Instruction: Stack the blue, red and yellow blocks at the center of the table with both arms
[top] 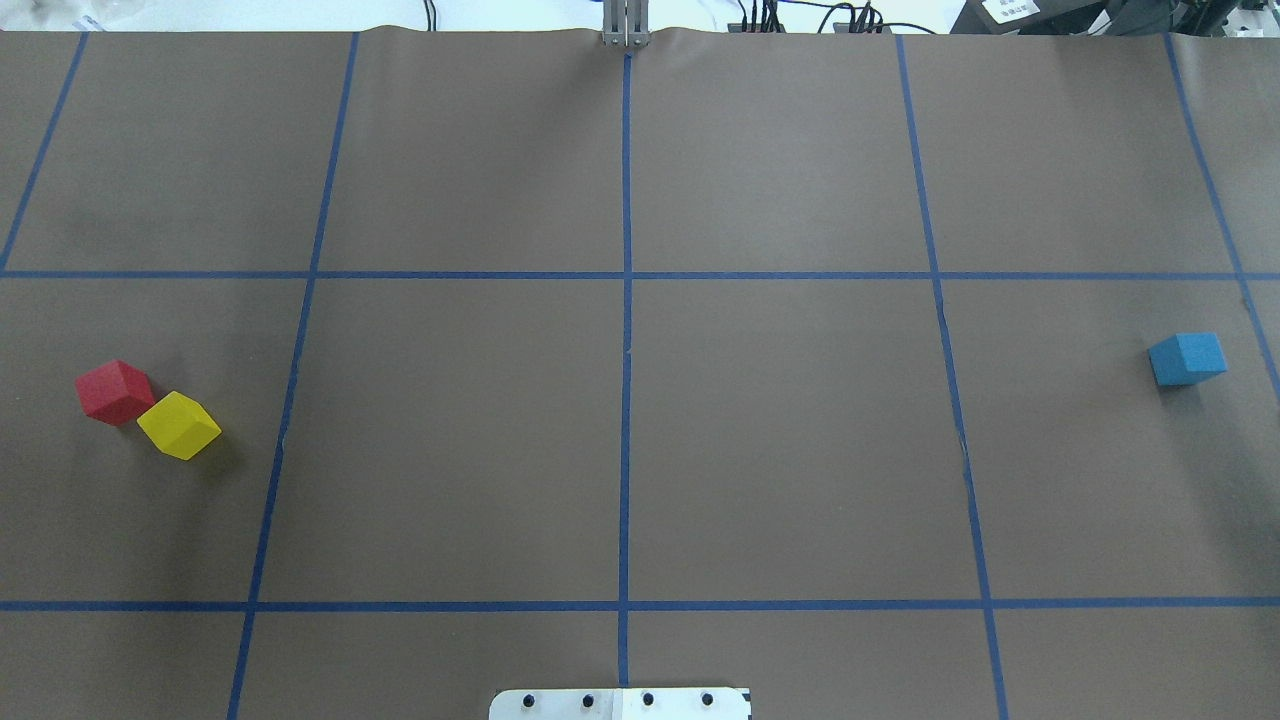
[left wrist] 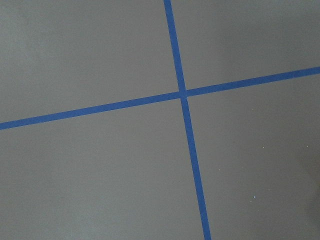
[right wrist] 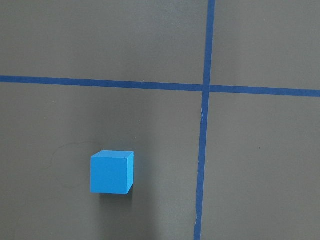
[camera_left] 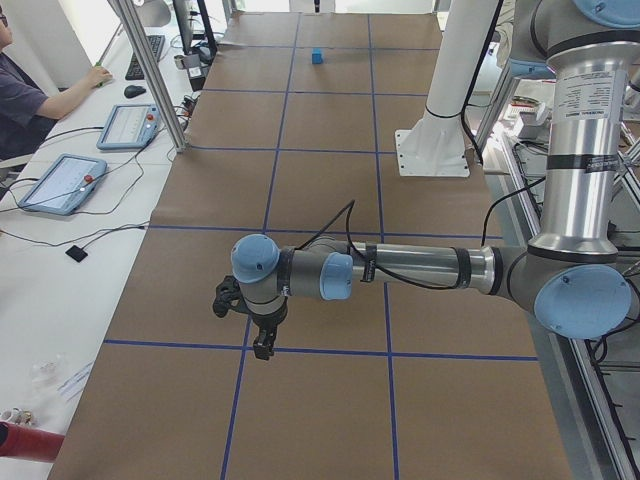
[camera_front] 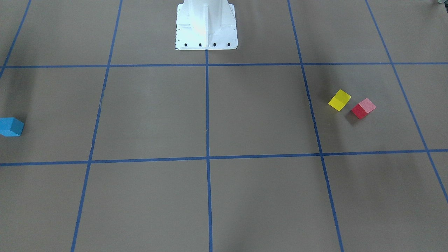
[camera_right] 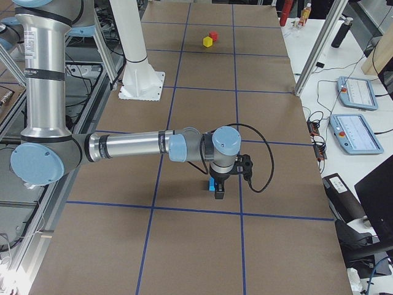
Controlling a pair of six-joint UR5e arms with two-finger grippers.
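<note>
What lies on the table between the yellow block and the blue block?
In the overhead view, only bare table crossed by blue tape lines lies between the yellow block and the blue block.

blue block [top: 1187,359], red block [top: 114,391], yellow block [top: 179,425], blue-gridded brown table [top: 780,450]

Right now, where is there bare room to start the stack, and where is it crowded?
Both middle squares flanking the centre tape line are bare. It is crowded only at the robot's left, where the red block and yellow block sit close together; the blue block stands alone far right.
</note>
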